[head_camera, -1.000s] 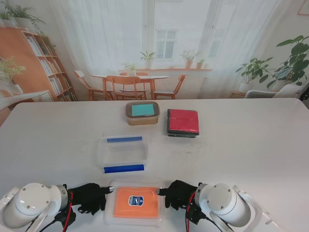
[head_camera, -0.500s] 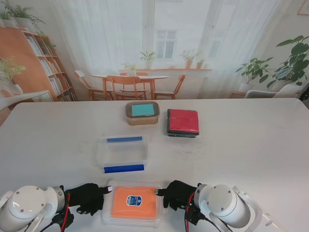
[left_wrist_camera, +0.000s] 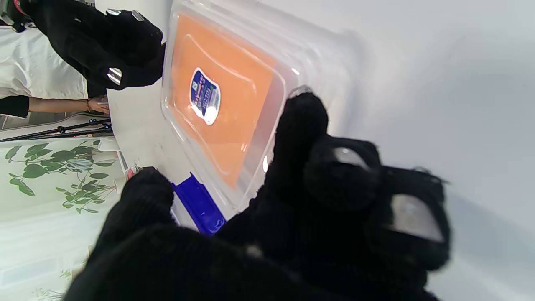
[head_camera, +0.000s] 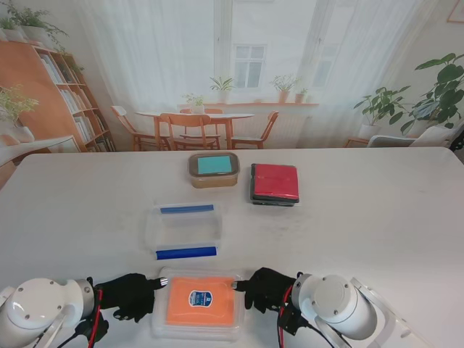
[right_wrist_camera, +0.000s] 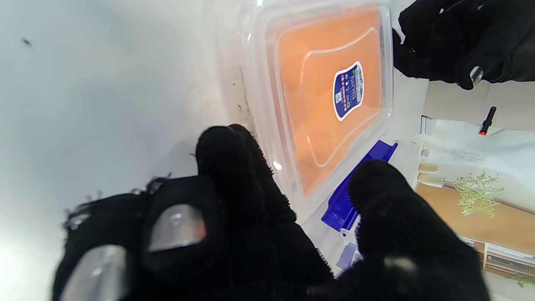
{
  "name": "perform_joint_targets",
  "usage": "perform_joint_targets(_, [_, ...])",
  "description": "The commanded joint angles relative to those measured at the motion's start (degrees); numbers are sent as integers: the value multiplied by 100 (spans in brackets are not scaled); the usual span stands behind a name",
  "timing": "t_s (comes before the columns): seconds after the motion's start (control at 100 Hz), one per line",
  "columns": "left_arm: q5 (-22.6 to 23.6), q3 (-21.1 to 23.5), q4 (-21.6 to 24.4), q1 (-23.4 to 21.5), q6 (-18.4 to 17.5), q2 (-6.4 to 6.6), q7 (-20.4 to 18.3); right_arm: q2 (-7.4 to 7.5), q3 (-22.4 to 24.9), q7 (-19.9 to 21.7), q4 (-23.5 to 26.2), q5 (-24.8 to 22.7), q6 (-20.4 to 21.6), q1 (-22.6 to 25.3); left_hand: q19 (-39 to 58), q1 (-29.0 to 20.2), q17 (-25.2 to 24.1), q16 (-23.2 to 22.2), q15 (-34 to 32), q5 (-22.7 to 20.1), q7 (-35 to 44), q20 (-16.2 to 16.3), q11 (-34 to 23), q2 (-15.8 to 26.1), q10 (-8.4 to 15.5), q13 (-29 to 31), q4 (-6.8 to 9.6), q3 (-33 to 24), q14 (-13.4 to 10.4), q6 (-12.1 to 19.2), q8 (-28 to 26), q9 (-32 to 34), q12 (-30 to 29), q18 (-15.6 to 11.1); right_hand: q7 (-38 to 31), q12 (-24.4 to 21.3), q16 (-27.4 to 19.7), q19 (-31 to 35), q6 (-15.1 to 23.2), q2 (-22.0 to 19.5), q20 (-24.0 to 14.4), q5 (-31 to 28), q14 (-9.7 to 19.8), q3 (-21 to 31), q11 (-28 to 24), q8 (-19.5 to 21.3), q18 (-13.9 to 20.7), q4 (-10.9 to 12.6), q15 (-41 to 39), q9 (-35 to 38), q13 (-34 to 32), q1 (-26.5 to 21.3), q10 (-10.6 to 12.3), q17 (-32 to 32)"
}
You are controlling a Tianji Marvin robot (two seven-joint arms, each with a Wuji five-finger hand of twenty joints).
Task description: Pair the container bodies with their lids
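A clear container with an orange lid lies at the table's near edge, between my two hands. My left hand presses its left side and my right hand presses its right side. In the left wrist view the left hand has a fingertip on the rim of the orange-lidded container, with the thumb apart. In the right wrist view the right hand touches the rim of the container the same way.
A clear box with blue clips sits just beyond the orange-lidded one, its near blue clip close to my fingers. Farther off stand a brown box with a teal lid and a black box with a red lid.
The orange-lidded container has shifted slightly to the left between my two hands, and both hands moved with it.
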State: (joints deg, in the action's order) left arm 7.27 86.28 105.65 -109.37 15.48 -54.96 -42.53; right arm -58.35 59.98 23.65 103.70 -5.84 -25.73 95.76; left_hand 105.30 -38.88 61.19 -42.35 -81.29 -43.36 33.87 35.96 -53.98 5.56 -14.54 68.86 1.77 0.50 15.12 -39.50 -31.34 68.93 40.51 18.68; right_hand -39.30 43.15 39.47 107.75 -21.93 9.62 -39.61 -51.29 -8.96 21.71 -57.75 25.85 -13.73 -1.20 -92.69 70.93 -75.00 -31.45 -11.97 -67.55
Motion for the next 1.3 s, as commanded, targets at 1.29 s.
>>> perform_joint_targets(1.29, [-191, 300, 625, -275, -212, -131, -109, -163, -67, 207, 408, 281, 275, -241, 1467, 240, 88, -16, -364, -224, -490, -88, -240, -41, 443, 2, -203, 122, 459, 1734, 276, -65, -17, -1370, 170, -1, 2, 1223, -189, 128, -1, -183, 514, 57, -306, -43, 2021, 13, -541, 171, 5, 32, -555, -275])
